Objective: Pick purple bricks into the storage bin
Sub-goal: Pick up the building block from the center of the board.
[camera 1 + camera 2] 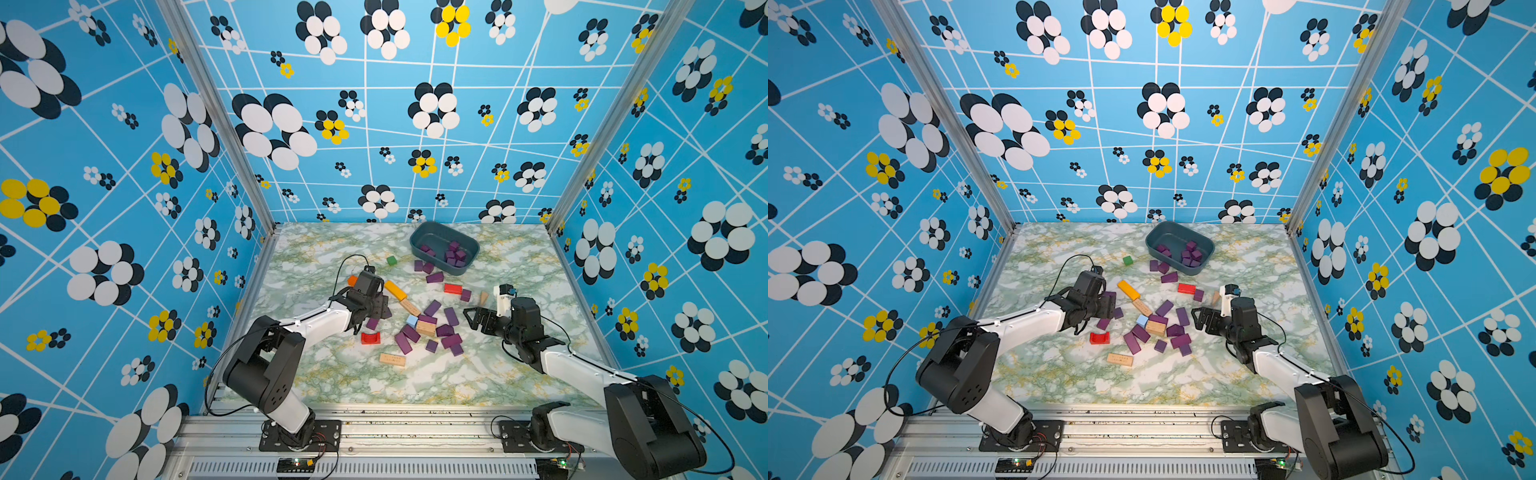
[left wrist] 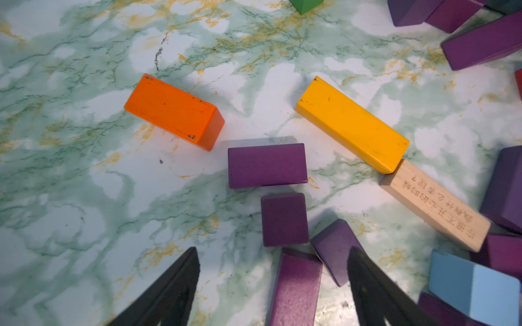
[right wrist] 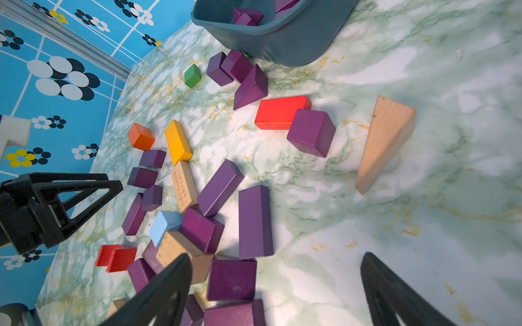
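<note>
left gripper (image 2: 274,254) low over table (image 1: 332,374), jaws spread wide, a few purple bricks (image 2: 296,285) lying below, not pinched yet. right gripper (image 3: 276,255) wide too, empty. most purple bricks (image 1: 451,316) scattered mid-table, several already in bin (image 1: 432,237) at back.

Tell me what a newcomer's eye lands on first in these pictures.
The loud blue walls with black, white and yellow flowers grab the eye first, rising around the marbled table. Next comes the scatter of purple bricks mid-table among other coloured blocks, and the storage bin at the far side, already holding several.
</note>
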{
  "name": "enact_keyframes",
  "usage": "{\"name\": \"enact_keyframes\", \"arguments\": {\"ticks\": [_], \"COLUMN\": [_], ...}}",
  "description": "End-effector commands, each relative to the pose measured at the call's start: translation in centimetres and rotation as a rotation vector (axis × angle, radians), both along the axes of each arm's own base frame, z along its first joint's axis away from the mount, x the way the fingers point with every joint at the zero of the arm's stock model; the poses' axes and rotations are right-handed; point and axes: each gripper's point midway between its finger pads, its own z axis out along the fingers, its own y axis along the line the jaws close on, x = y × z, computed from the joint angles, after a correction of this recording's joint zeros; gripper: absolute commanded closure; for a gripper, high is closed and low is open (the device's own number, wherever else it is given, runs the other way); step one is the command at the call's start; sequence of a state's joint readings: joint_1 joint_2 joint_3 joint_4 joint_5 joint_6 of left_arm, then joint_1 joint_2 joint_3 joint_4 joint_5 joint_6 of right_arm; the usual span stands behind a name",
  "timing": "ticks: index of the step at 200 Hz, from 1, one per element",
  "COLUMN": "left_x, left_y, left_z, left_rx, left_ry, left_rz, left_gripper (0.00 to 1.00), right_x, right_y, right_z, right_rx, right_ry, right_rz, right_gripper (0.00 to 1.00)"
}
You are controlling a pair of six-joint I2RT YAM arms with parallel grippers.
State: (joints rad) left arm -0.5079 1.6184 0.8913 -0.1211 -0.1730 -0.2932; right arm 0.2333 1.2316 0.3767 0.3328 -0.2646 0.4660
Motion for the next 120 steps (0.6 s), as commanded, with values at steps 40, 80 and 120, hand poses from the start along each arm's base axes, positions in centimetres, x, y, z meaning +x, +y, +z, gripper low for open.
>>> {"name": "enact_keyframes", "arguments": {"ticks": [40,80,120], "left_x": [1.3,2.0,2.6], "left_y": [-0.3,-0.2,-0.4], "left_z": [-1.7,-2.7,-3.2], "left_rx": [0.068,0.109,0.141], "left_ry": [0.075,0.091,0.096], "left_rz": [-0.009,-0.01,-0.022], "left_gripper": [0.37,0.44,0.65], "right_x": [0.6,0.7,0.6], "right_y": [1.1,2.2,2.1], "right_z": [0.3,0.8,1.1], "right_rx": [0.07,0.129,0.125], "right_ry": [-0.039,-0.061,-0.076], "right_rz": [0.015,0.056,0.058], "right_gripper": [0.04,0.04,0.03]}}
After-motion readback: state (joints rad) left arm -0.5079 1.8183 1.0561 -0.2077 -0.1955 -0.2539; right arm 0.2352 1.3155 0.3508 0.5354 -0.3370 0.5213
